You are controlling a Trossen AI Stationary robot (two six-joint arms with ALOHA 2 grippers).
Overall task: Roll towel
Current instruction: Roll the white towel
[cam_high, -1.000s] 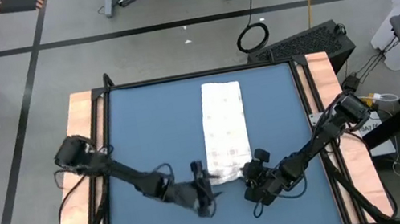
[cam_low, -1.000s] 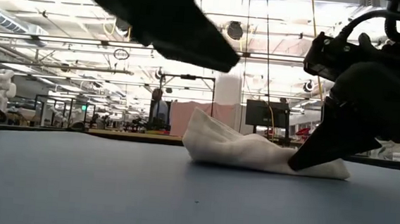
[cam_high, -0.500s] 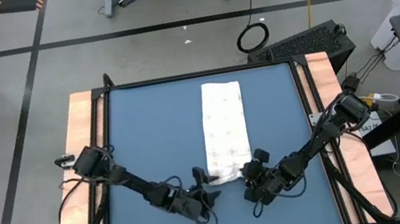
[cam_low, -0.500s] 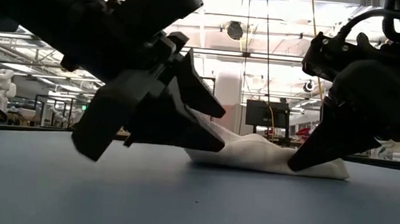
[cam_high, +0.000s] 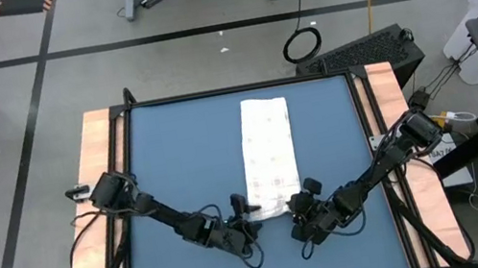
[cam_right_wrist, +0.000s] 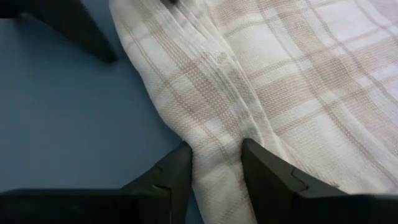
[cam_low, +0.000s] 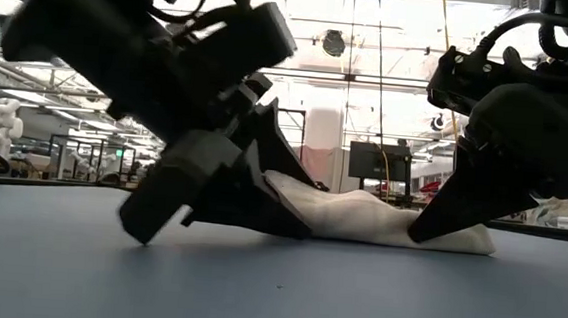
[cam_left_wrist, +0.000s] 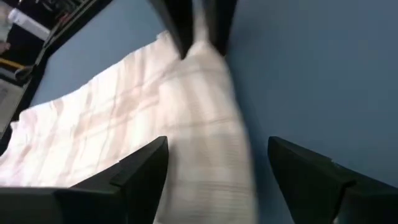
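On the blue table (cam_high: 174,154), the towel (cam_high: 268,153) is stretching lengthwise away from both grippers: right gripper (cam_high: 301,203) pinching its near corner, left gripper (cam_high: 244,213) spread beside it.

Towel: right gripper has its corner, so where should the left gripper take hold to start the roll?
Take the towel at its near left corner, coming in from the left. The left gripper has its jaws open around that edge. The right gripper pinches the other near corner, so the short near edge can then be lifted evenly.
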